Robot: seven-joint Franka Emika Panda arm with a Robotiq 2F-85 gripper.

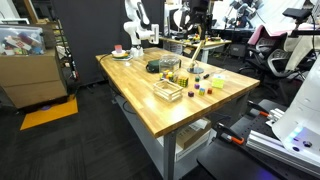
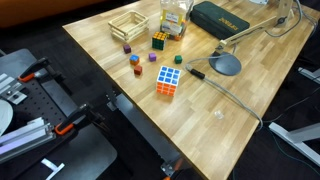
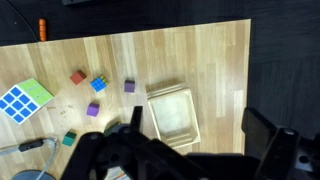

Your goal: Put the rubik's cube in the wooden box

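The rubik's cube (image 2: 160,41), small and dark-edged with yellow and green faces, sits on the table just beside the wooden box (image 2: 126,27). The box is a low pale tray and it is empty. It also shows in the wrist view (image 3: 172,113) and in an exterior view (image 1: 168,91). My gripper (image 3: 195,120) appears in the wrist view and in one exterior view. It hangs high above the table over the box, with its fingers wide apart and nothing between them. In the wrist view the rubik's cube is hidden behind the gripper body.
A larger white-edged puzzle cube (image 2: 168,80) (image 3: 25,100) lies nearer the table edge. Several tiny coloured blocks (image 2: 134,59) (image 3: 98,84) are scattered between it and the box. A glass jar (image 2: 172,20), a dark case (image 2: 222,17) and a lamp base (image 2: 225,65) stand nearby.
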